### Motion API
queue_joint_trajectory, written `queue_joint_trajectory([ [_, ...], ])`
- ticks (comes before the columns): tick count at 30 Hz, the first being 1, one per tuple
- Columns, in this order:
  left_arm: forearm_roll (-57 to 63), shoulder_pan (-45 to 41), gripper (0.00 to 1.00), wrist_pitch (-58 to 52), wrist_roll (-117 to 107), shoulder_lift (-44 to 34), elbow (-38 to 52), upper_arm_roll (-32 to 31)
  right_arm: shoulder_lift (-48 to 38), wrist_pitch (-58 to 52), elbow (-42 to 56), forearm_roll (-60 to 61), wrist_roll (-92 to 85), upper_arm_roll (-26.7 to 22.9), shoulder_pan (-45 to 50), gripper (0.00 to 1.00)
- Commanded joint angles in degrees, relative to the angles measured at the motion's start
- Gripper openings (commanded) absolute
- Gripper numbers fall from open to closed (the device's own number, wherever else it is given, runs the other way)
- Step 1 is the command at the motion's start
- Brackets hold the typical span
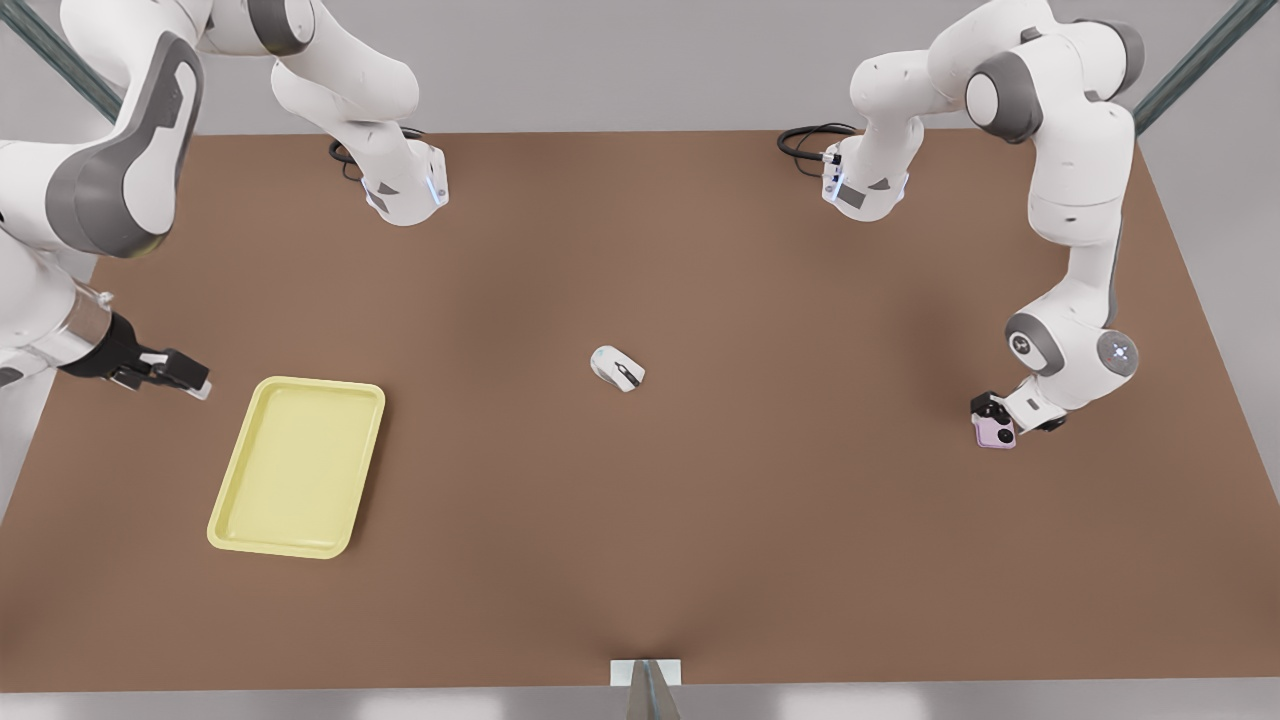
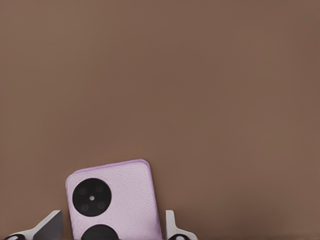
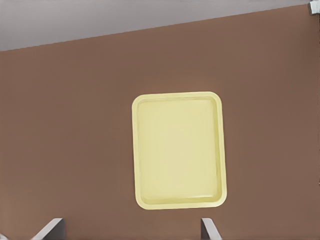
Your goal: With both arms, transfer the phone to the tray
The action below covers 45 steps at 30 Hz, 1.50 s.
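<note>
1. A brown table [image 1: 640,520] fills the scene, with two white robot arms reaching over it from the far side.
2. The left gripper [image 1: 990,418] sits near the front view's right edge, low over the table. Its wrist view looks down on the phone, which marks this arm as the left one.
3. The phone [image 1: 996,433] is lilac, with a round black camera ring on its back. It lies at the front view's right, well apart from the tray.
4. In the left wrist view the phone [image 2: 115,200] lies between the two pale fingertips [image 2: 170,225]. A strip of brown table shows on each side of it, so the fingers stand apart and do not press it.
5. Whether the phone rests on the table or is lifted, I cannot tell.
6. The right gripper [image 1: 185,380] is at the front view's left edge, just beside the tray's far corner. It points toward the tray.
7. In the right wrist view its fingertips [image 3: 50,227] stand wide apart with nothing between them. This arm waits.
8. The tray [image 1: 300,465] is pale yellow and rectangular, with rounded corners and a raised rim. It lies flat at the front view's left, and its inside is bare.
9. A small white mouse [image 1: 617,368] with a dark stripe lies near the table's middle, between tray and phone.
</note>
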Motion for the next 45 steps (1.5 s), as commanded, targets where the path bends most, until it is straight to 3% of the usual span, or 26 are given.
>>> queue_joint_trajectory([
  [1, -0.61, -0.02, 1.00, 0.31, 5.19, 0.17, 0.02, 0.01, -0.18, -0.40, 0.04, 0.28, 0.26, -0.06, -0.09, 1.00],
  [5, -0.61, -0.02, 0.99, 0.31, 5.19, 0.52, 0.02, 0.01, -0.45, -0.49, 0.04, -0.25, 0.17, -0.15, -0.09, 1.00],
  [9, -0.61, -0.02, 0.82, 0.31, 5.19, 0.52, 0.02, 0.01, -0.80, -0.49, 0.04, -0.78, 0.00, 0.03, 0.00, 1.00],
  [36, -0.61, -3.09, 0.79, -3.21, 4.05, -0.97, 1.69, -0.17, -0.97, -0.49, 0.04, -0.69, -0.09, 0.03, 0.09, 1.00],
  [40, -0.26, -10.73, 0.79, -10.14, -5.78, -3.25, 4.85, 0.09, -0.89, -0.49, 0.04, -0.78, 0.08, 0.20, 0.26, 1.00],
  [45, 0.35, -29.71, 0.79, -16.56, -42.50, -4.93, 9.68, 0.45, -0.89, -0.49, 0.04, -0.78, 0.00, 0.20, 0.26, 1.00],
])
